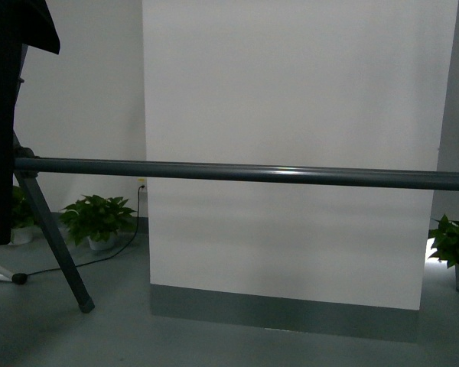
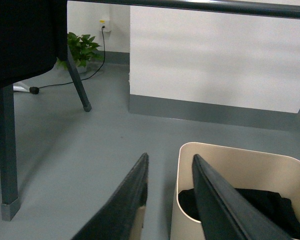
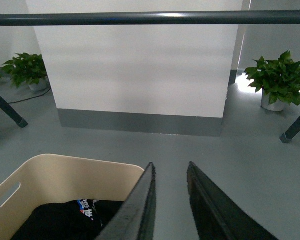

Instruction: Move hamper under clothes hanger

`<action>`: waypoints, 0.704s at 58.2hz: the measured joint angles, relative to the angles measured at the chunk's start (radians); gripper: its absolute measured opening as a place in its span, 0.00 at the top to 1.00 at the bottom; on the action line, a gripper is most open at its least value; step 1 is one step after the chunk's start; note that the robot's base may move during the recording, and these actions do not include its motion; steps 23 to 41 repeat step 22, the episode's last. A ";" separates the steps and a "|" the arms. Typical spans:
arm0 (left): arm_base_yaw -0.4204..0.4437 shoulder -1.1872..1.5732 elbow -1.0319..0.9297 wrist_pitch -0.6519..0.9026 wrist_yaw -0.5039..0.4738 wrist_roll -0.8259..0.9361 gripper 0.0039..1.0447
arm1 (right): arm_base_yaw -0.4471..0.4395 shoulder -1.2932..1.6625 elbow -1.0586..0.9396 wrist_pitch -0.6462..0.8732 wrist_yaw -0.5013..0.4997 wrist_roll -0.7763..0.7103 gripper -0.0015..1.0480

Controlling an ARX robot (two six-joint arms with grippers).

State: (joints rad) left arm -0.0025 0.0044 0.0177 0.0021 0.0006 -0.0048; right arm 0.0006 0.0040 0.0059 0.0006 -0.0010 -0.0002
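Grey floor | beige hamper, rounded rim, dark clothes | both hands spread

All 3 views face the rack bar.

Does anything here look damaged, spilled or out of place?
Nothing stands out. The hamper stands upright with dark clothes inside, and the rack bar looks undamaged.
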 joint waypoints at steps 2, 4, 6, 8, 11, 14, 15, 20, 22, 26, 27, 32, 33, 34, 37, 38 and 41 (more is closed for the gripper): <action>0.000 0.000 0.000 0.000 0.000 0.000 0.59 | 0.000 0.000 0.000 0.000 0.000 0.000 0.64; 0.000 0.000 0.000 0.000 0.000 0.000 0.54 | 0.000 0.000 0.000 0.000 0.000 0.000 0.59; 0.000 0.000 0.000 0.000 0.000 0.000 0.47 | 0.000 0.000 0.000 0.000 0.000 0.000 0.54; 0.000 0.000 0.000 0.000 0.000 0.000 0.43 | 0.000 0.000 0.000 0.000 0.000 0.000 0.49; 0.000 0.000 0.000 0.000 0.000 0.000 0.35 | 0.000 0.000 0.000 0.000 0.000 0.000 0.41; 0.000 0.000 0.000 0.000 0.000 0.000 0.28 | 0.000 0.000 0.000 0.000 0.000 0.000 0.34; 0.000 0.000 0.000 0.000 0.000 0.000 0.24 | 0.000 0.000 0.000 0.000 0.000 0.000 0.31; 0.000 0.000 0.000 0.000 0.000 0.000 0.12 | 0.000 0.000 0.000 0.000 0.000 0.000 0.19; 0.000 0.000 0.000 0.000 0.000 0.000 0.07 | 0.000 0.000 0.000 0.000 0.000 0.000 0.16; 0.000 0.000 0.000 0.000 0.000 0.000 0.07 | 0.000 0.000 0.000 0.000 0.000 0.000 0.16; 0.000 0.000 0.000 0.000 0.000 0.000 0.07 | 0.000 0.000 0.000 0.000 0.000 0.000 0.16; 0.000 0.000 0.000 0.000 0.000 0.000 0.07 | 0.000 0.000 0.000 0.000 0.000 0.000 0.16; 0.000 0.000 0.000 0.000 0.000 0.000 0.07 | 0.000 0.000 0.000 0.000 0.000 0.000 0.16; 0.000 0.000 0.000 0.000 0.000 0.000 0.07 | 0.000 0.000 0.000 0.000 0.000 0.000 0.16; 0.000 0.000 0.000 0.000 0.000 0.000 0.07 | 0.000 0.000 0.000 0.000 0.000 0.000 0.16; 0.000 0.000 0.000 0.000 0.000 0.000 0.07 | 0.000 0.000 0.000 0.000 0.000 0.000 0.16; 0.000 0.000 0.000 0.000 0.000 0.000 0.07 | 0.000 0.000 0.000 0.000 0.000 0.000 0.16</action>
